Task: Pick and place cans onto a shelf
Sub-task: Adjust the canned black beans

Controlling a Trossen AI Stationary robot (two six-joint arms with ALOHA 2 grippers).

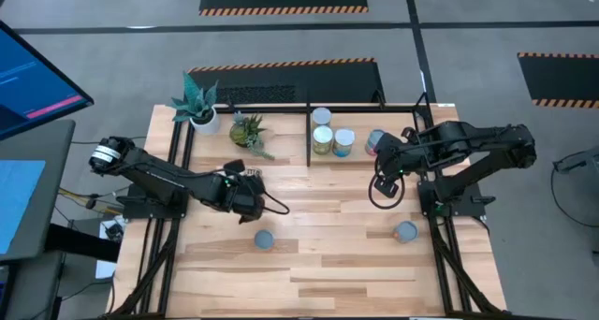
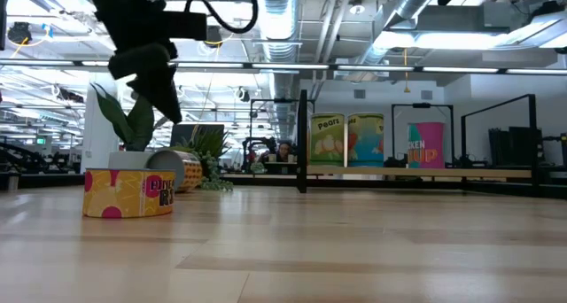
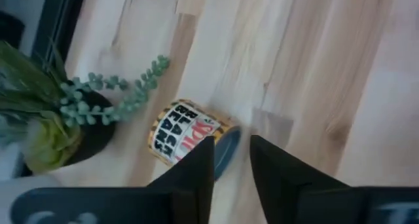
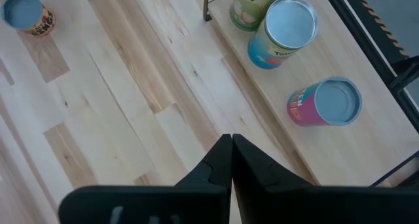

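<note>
Several cans stand upright on the shelf's wood base (image 1: 393,123): two yellow-green ones (image 1: 323,139), a light blue one (image 4: 288,27) and a pink one (image 4: 325,103). A yellow can (image 3: 183,135) lies on its side on the table by a small plant, its grey end toward my left gripper (image 3: 230,140). That gripper is open and empty, above and just short of the can (image 1: 245,191). Two more cans stand upright on the table (image 1: 265,239) (image 1: 405,231). My right gripper (image 4: 231,149) is shut and empty, over the table in front of the shelf (image 1: 388,166).
Two potted plants (image 1: 201,109) (image 1: 248,130) stand at the table's far left, close to the lying can. Thin black bars (image 1: 308,133) frame the shelf bay. The bare wood between the arms (image 1: 328,208) has free room.
</note>
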